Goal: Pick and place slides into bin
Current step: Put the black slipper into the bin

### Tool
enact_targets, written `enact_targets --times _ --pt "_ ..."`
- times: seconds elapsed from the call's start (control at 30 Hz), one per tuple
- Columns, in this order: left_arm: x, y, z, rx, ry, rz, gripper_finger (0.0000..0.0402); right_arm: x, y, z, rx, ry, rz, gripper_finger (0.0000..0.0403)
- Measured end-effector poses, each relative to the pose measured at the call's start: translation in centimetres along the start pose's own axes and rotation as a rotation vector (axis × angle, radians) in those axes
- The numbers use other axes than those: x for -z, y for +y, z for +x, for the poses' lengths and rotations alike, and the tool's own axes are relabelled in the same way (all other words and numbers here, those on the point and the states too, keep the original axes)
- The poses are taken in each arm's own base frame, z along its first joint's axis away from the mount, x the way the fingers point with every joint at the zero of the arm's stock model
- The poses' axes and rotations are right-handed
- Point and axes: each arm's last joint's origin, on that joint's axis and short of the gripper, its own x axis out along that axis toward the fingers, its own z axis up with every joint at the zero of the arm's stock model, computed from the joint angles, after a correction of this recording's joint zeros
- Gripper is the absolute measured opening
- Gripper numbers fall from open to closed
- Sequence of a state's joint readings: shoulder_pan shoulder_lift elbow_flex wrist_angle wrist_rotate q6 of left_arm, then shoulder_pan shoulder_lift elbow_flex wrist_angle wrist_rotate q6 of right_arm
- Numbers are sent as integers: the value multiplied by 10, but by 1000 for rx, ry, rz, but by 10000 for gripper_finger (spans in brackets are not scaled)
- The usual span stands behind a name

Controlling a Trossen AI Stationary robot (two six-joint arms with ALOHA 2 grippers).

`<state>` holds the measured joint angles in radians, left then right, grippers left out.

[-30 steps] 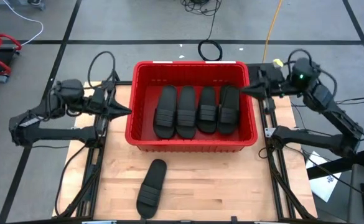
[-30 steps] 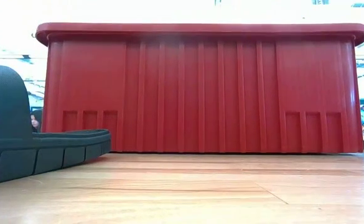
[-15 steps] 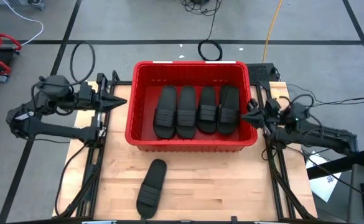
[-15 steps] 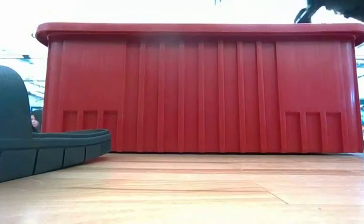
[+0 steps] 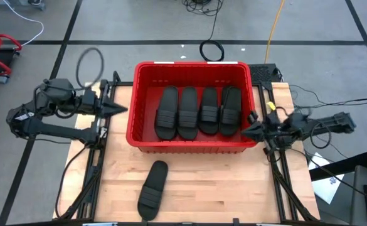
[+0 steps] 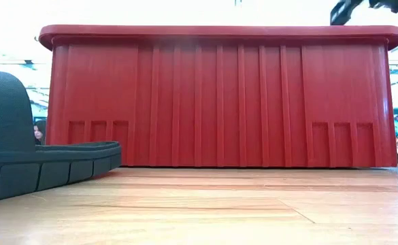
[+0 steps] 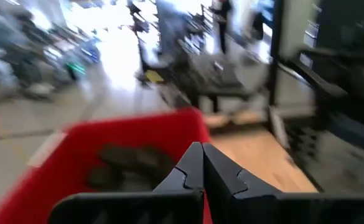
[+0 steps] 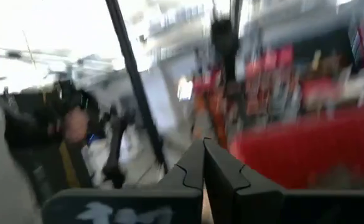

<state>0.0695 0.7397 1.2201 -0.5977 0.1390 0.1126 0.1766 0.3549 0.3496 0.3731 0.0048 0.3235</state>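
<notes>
Both end effectors, left (image 5: 122, 109) and right (image 5: 248, 130), closed (empty).

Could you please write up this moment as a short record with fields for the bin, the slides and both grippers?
bin: red bin at the table's centre
slides in bin: five slides, four side by side and one partly under the rightmost
slide outside: one loose slide on the wooden table, in front of the bin
left gripper: left gripper shut, empty, beside the bin's left wall
right gripper: right gripper shut, empty, at the bin's right wall
</notes>
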Motion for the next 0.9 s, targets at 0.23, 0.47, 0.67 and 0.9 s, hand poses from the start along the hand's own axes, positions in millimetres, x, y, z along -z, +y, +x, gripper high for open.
enact_targets --times 0.23,0.47,0.67,0.9 --pt "23 -17 23 278 249 1 0 -5 7 2 77 -95 -103 0" --pt "38 -51 44 577 419 35 1 -2 7 7 132 -101 -64 0" --pt "61 -90 71 705 629 126 2 -7 8 7 124 -149 -112 0" --pt "100 -127 113 630 927 242 4 -7 11 7 39 -136 -133 0"
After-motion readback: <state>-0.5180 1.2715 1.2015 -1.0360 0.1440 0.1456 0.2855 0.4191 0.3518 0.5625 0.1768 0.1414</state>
